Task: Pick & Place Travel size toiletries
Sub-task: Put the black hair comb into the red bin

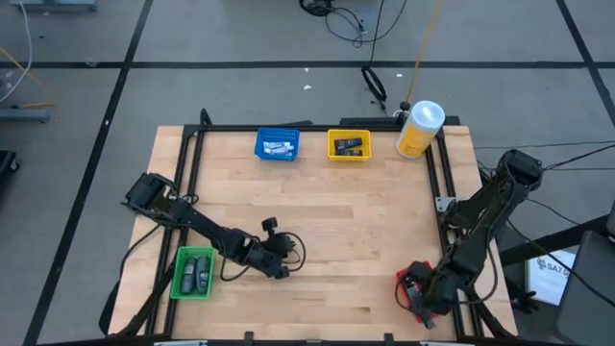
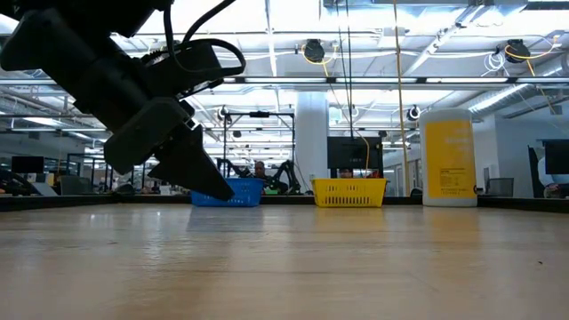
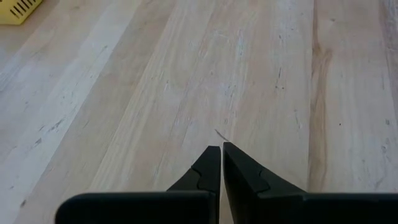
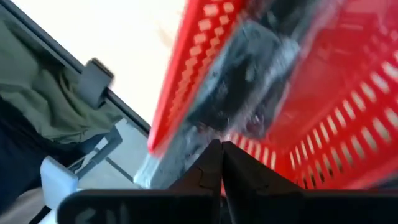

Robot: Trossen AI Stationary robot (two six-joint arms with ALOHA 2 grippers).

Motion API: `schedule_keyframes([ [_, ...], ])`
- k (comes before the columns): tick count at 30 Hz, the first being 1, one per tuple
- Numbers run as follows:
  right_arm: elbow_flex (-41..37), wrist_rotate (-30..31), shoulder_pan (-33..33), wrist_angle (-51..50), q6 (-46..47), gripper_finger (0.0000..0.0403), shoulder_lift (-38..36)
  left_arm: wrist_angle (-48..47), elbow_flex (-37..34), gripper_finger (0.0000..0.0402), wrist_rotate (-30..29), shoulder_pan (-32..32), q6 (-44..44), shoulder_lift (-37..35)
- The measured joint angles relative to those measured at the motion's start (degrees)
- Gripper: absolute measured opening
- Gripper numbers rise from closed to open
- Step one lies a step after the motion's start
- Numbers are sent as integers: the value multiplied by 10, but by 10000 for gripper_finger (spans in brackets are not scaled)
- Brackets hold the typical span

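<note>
Left gripper (image 1: 288, 252) sits low over the bare wood of the table (image 1: 365, 231), near the middle, slightly left of centre, jaws pressed together and holding nothing. Just beside that arm, a green bin (image 1: 192, 273) holds dark toiletries (image 1: 196, 272). Right gripper (image 1: 415, 293) is at the red bin (image 1: 410, 284) on the front right corner, jaws closed, empty as far as can be seen; a grey sachet (image 4: 249, 68) lies in that bin. At the back edge, a blue bin (image 1: 277, 145) and a yellow bin (image 1: 348, 146) each hold small items, beside a large yellow bottle (image 1: 419, 130).
</note>
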Motion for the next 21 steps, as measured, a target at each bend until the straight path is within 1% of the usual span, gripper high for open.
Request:
schedule_keyframes([
  [3, -31, 2, -17, 45, -25, 1, 0, 0, 0, 21, 0, 0, 0, 0],
  [7, -96, 2, -39, 134, -52, 1, -1, 0, 0, 21, 0, 0, -2, 0],
  [9, -120, 5, -49, 156, -58, 1, -3, 0, 0, 21, 0, 0, -3, 0],
  [12, -137, 23, -59, 146, -66, 1, -3, 0, 0, 21, 0, 0, -3, 0],
  [16, -138, 35, -63, 134, -76, 0, -13, 1, 0, 21, 0, 0, -5, 0],
  [21, -142, 86, -63, 124, -78, 0, -53, 11, 0, 21, 0, 0, -5, 0],
])
